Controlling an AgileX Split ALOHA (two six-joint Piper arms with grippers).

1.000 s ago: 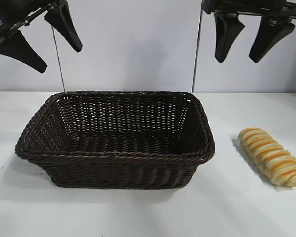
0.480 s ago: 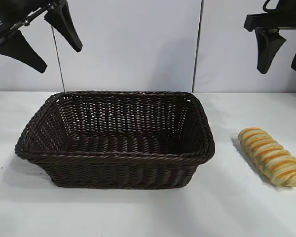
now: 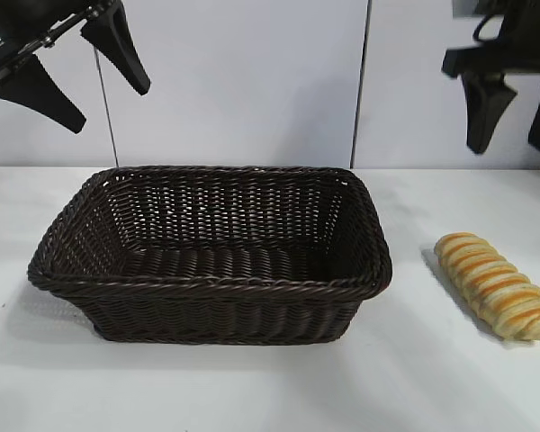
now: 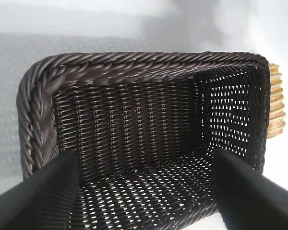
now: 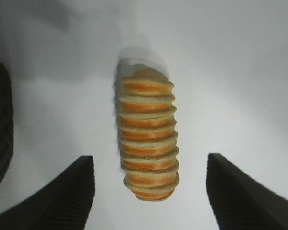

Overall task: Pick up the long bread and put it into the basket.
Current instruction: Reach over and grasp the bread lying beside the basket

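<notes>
The long bread (image 3: 496, 284), a golden ridged loaf with orange-brown stripes, lies on the white table to the right of the basket (image 3: 207, 283). The basket is dark brown wicker and holds nothing. My right gripper (image 3: 513, 135) is open and empty, high above the bread; in the right wrist view the bread (image 5: 147, 135) lies between its two spread fingers (image 5: 149, 165). My left gripper (image 3: 108, 103) is open and empty, high above the basket's left end; its wrist view looks down into the basket (image 4: 144, 72), with the bread's end (image 4: 276, 108) showing beyond the basket.
The basket's edge (image 5: 0, 124) shows at the side of the right wrist view. A white wall with two vertical seams stands behind the table (image 3: 450, 378).
My right gripper has moved to the right and a little down, to above the bread. The left gripper, basket and bread have not moved.
</notes>
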